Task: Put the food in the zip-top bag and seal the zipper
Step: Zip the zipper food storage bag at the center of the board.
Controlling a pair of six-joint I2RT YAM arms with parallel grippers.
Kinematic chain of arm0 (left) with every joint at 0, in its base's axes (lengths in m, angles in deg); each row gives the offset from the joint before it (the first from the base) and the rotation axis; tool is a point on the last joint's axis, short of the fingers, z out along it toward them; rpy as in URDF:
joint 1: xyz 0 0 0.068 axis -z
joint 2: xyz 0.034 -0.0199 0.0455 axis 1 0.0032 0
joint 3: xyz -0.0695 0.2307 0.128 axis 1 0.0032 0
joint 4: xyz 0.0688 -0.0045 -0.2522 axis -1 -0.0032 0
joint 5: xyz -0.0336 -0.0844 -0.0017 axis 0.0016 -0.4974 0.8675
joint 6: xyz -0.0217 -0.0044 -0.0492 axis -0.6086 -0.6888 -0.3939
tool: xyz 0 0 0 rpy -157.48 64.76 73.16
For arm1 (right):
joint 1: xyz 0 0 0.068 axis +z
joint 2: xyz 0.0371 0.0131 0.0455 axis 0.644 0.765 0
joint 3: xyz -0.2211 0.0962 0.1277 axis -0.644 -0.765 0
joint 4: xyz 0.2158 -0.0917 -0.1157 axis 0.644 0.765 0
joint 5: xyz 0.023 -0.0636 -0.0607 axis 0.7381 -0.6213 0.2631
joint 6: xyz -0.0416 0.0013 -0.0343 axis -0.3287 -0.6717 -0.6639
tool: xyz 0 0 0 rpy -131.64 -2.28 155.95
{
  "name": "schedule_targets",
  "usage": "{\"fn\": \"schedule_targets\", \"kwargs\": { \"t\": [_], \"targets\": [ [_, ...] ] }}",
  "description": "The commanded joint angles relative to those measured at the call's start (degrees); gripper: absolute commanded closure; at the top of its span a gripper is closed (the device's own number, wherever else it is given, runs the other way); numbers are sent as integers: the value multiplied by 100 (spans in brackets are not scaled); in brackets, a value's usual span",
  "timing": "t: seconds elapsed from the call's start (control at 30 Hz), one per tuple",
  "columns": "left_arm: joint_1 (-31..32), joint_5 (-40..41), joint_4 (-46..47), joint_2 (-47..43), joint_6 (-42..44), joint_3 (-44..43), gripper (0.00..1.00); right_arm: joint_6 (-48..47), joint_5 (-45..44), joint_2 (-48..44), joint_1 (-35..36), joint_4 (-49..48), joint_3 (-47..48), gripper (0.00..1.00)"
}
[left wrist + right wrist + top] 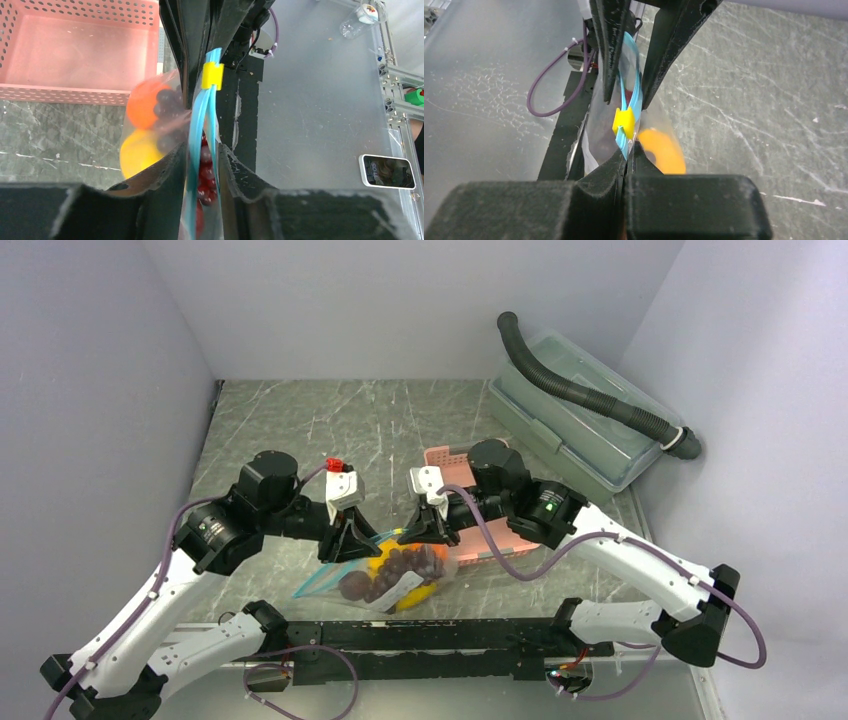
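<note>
One bag point(383, 577), one zipper point(196, 120): right gripper point(626, 154) clamps it, left gripper point(201, 150) gapes around it. Yellow slider point(624, 121) shows in wrist and top views.

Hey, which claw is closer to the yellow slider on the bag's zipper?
Right. The right claw pinches the zipper strip just beside the yellow slider; the left claw straddles the strip farther along, jaws apart.

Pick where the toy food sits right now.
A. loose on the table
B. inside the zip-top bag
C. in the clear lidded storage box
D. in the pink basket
B: the orange, the dark purple grapes and a yellow fruit all show through the clear plastic of the zip-top bag.
</note>
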Motion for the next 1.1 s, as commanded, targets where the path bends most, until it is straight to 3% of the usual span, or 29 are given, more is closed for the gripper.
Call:
{"fn": "schedule_targets", "kwargs": {
  "t": [0.0,0.7,1.07],
  "targets": [
    [26,-70,259,-10,143,-232,63,297,-11,68,-23,-153,437,100],
    [26,309,1219,-112,-211,-173,52,1001,70,498,-23,-119,761,100],
    [25,645,1249,-55,-187,-167,51,1208,24,803,-23,201,1089,100]
  ]
}}
